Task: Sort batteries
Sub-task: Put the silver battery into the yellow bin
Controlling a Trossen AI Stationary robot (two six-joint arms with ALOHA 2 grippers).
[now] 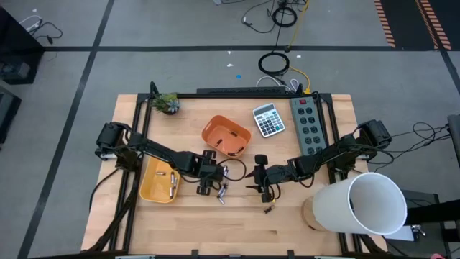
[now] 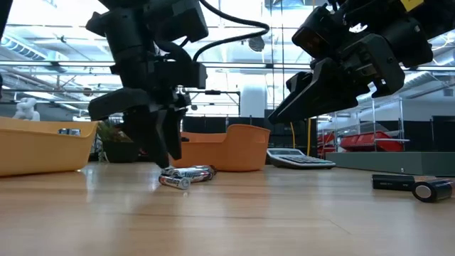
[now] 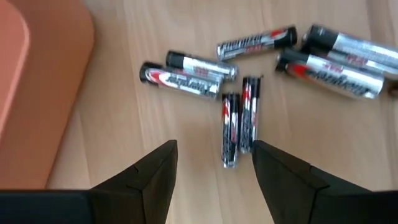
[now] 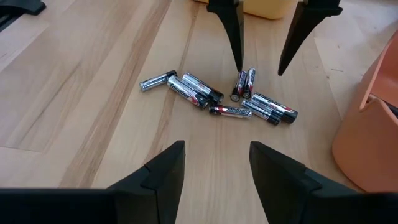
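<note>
The right gripper point(image 4: 214, 165) waited open just short of the batteries point(image 4: 219, 96). The batteries lay loose on the table point(image 1: 237, 223). The left gripper point(image 4: 259, 46) stood past them, fingers spread above a touching pair. Beyond it sat the yellow tray point(image 1: 154, 188). Closing on one battery alone would likely work best.

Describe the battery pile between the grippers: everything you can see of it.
The battery pile is about eight slim silver cylinders with dark ends and red-and-black labels, all lying flat on the bare wooden table. Two lie side by side, touching, directly below the open left gripper; the others are scattered around them at mixed angles, some touching. Nothing grips them. The open right gripper faces the pile from the other side.
</note>
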